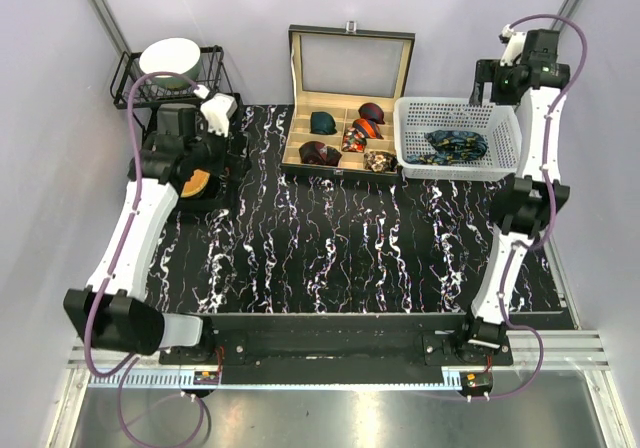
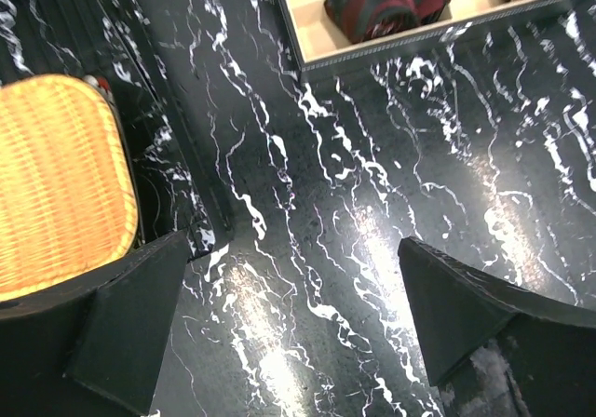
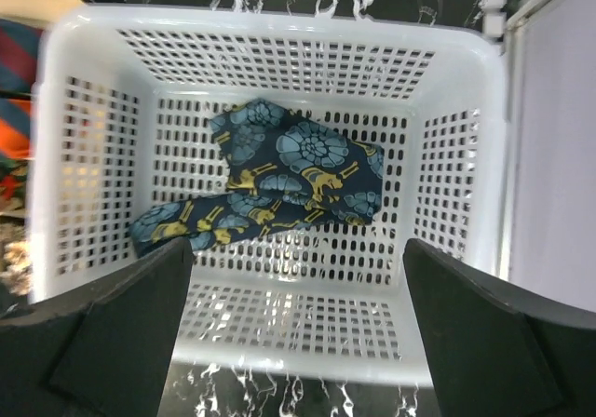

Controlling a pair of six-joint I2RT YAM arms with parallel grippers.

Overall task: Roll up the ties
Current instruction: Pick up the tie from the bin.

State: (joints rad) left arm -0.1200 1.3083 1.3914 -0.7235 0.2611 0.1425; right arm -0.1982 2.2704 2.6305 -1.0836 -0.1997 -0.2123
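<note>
A dark navy tie with a teal-and-gold pattern (image 3: 279,184) lies crumpled in the white perforated basket (image 3: 279,324) at the back right (image 1: 455,146). My right gripper (image 3: 293,277) hangs open above the basket, with nothing between its fingers (image 1: 488,86). Coiled ties sit in the wooden box: a green one (image 1: 322,122), a maroon one (image 1: 318,153) and a red-orange one (image 1: 366,128). My left gripper (image 2: 293,277) is open over the bare marbled mat, just left of the box's front corner (image 1: 215,158). The maroon coil (image 2: 372,3) shows at the top of the left wrist view.
The wooden box (image 1: 340,168) stands with its glass lid (image 1: 350,58) raised at the back centre. A black wire rack holding a white bowl (image 1: 170,58) is at the back left. An orange woven pad (image 2: 56,184) lies beside my left gripper. Grey walls close in both sides.
</note>
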